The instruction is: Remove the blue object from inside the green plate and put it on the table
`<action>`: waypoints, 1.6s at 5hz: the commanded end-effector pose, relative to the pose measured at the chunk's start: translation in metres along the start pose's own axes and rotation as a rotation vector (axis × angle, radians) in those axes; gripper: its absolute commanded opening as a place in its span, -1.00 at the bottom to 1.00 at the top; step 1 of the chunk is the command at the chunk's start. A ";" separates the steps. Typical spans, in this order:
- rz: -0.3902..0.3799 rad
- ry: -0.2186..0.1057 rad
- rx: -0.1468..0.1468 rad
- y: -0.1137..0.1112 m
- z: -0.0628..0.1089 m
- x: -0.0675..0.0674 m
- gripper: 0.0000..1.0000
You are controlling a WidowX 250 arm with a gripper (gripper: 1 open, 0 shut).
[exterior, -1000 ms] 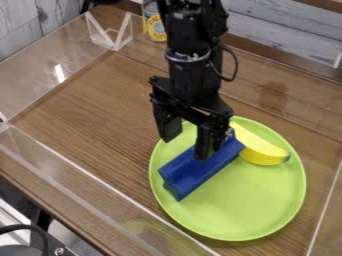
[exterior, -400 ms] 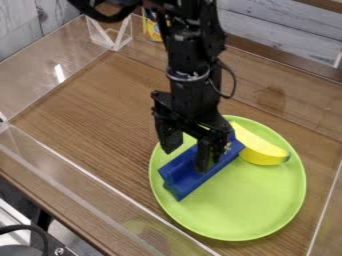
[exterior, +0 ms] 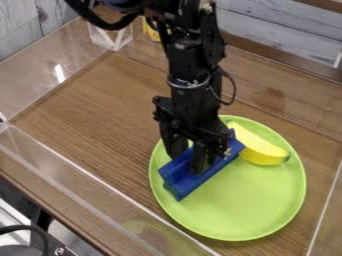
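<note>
Pointing straight down, the black pincer [exterior: 195, 156] straddles the long dark-blue plastic block [exterior: 201, 168] inside the round lime-green plate [exterior: 247, 218], though whether it grips cannot be told.

You have a lime-green plate [exterior: 267, 215] at about five o'clock on the brown wood-grain table [exterior: 94, 115]. On it lies a dark-blue object [exterior: 191, 175], plain and unpatterned, and at its two o'clock a yellow banana-shaped piece [exterior: 263, 147], also plain. The gripper [exterior: 195, 160] over the blue block is black, as is the arm above it. The walls [exterior: 54, 50] round the table are clear acrylic, catching pale glare.
</note>
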State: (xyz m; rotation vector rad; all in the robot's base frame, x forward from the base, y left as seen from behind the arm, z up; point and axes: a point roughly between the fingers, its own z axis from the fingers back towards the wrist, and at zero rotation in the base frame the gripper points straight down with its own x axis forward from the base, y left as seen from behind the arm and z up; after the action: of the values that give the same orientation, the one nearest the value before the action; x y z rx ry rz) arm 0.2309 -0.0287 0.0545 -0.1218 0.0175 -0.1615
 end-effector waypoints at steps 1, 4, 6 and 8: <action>-0.018 -0.028 0.007 0.000 0.008 0.004 -1.00; -0.033 -0.048 0.041 0.012 0.028 0.012 -1.00; -0.020 -0.085 0.077 0.025 0.057 0.022 -1.00; 0.064 -0.137 0.123 0.052 0.089 0.034 -1.00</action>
State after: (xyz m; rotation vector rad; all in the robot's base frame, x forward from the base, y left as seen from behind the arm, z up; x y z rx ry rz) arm 0.2691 0.0251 0.1171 -0.0245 -0.0522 -0.0895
